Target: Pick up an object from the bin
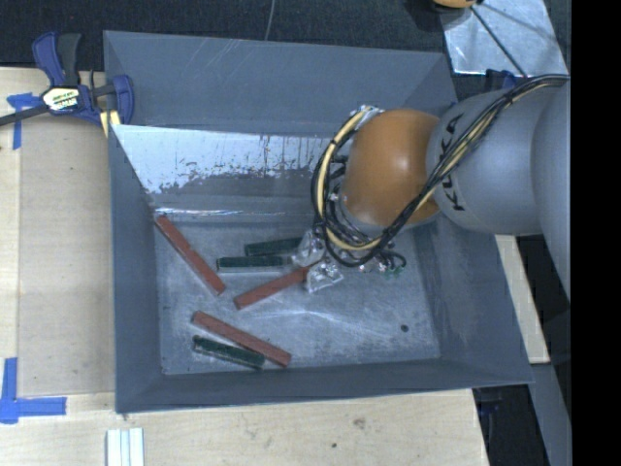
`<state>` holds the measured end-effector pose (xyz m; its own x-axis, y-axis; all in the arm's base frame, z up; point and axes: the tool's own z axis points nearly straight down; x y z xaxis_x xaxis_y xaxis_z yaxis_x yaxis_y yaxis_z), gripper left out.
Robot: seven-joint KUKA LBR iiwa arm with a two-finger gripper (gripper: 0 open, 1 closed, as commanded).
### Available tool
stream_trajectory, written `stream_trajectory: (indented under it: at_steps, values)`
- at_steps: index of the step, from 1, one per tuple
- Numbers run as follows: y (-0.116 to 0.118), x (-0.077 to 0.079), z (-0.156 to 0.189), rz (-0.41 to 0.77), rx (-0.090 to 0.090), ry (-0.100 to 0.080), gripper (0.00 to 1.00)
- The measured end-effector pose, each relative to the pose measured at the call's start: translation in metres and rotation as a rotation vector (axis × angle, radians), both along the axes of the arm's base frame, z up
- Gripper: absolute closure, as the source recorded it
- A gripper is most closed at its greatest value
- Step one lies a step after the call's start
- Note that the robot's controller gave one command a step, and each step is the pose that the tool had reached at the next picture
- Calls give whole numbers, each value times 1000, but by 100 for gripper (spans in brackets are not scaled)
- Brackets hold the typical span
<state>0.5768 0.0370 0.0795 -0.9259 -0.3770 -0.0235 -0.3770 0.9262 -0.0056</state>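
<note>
Nearest the front wall of the bin [291, 386], a red-brown stick [241, 338] and a dark green stick [228, 352] lie side by side, touching. Behind them, in the middle of the floor, a second red-brown stick [264, 290] lies slanted, its right end at the gripper [317, 268], which hangs low over that end beneath the arm's orange cover [388, 168] (whether it is spread or pressed together cannot be told). Farther back, a long dark green stick [243, 261] and a shorter dark green stick [275, 249] lie just left of the gripper, and a third red-brown stick [189, 253] slants up toward the far left corner.
</note>
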Motion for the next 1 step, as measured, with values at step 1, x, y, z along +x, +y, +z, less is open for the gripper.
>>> stream_trajectory:
  at_steps: [1]
  values:
    - [10,-1,169,52,-4,13,100]
